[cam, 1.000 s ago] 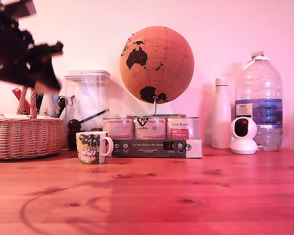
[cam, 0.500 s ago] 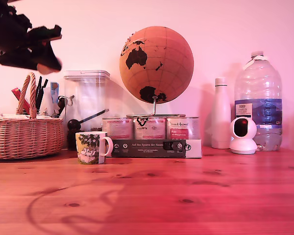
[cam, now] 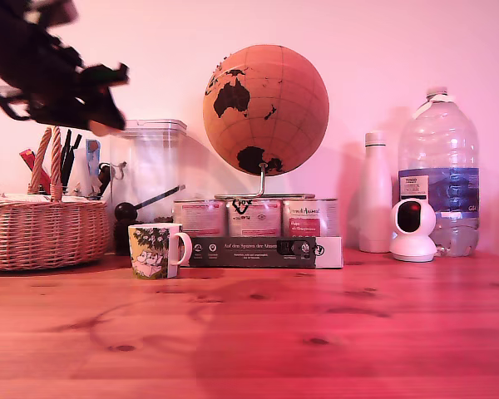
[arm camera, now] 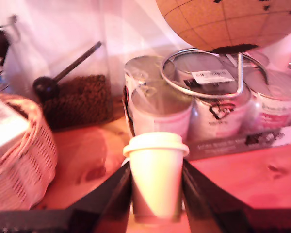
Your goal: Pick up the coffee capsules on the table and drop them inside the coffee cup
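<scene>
Cream-white plastic is filling the gap between the jaws in the wrist view: the gripper (arm camera: pixel 156 187) is grasping a cream-white coffee capsule (arm camera: pixel 156 172), its black fingers (arm camera: pixel 117 187) pressing on the tapered side walls while the flanged rim is pointing away from the wrist. In the exterior view the gripper (cam: pixel 106 108) is hanging high in the air, above the exterior view's left of the coffee cup (cam: pixel 155 249) and over the near edge of the wicker basket (cam: pixel 41 233). The coffee cup is standing upright on the wooden table (cam: pixel 316 332), its white handle pointing toward the exterior view's right, just in front of the clear storage jar (cam: pixel 150 170) and beside the boxed row of tins (cam: pixel 258 218) under the cork globe (cam: pixel 266 108). The cup is mostly hidden behind the capsule in the wrist view, and its mouth is probably lying below and to the exterior view's right of the capsule. The coming move is likely calling for travel toward that side and downward until the capsule's long axis is standing over the cup opening. No other capsules are showing on the table in either view.
</scene>
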`<move>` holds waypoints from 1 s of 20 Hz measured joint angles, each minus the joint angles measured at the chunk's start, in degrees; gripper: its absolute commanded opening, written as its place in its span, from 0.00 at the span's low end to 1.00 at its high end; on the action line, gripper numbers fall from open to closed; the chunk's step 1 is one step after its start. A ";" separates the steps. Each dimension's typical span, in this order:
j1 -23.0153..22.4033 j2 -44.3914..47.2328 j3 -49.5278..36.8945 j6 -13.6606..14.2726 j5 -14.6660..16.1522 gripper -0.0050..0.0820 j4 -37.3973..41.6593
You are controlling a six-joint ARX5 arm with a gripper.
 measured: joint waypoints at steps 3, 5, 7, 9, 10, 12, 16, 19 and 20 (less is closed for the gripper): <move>0.00 3.74 4.70 0.20 0.44 0.20 -0.50; 0.00 6.23 7.74 0.24 0.92 0.20 -1.20; 0.00 8.61 10.56 0.46 1.07 0.20 -2.84; 0.00 11.17 13.57 0.61 1.49 0.20 -4.90; 0.00 12.35 15.15 0.63 1.66 0.20 -6.08; 0.00 14.34 18.01 0.61 2.16 0.20 -8.50; 0.00 18.32 24.65 0.63 2.95 0.20 -14.49; 0.00 21.51 29.51 0.63 3.17 0.20 -19.08; 0.00 22.64 30.97 0.63 3.41 0.20 -20.50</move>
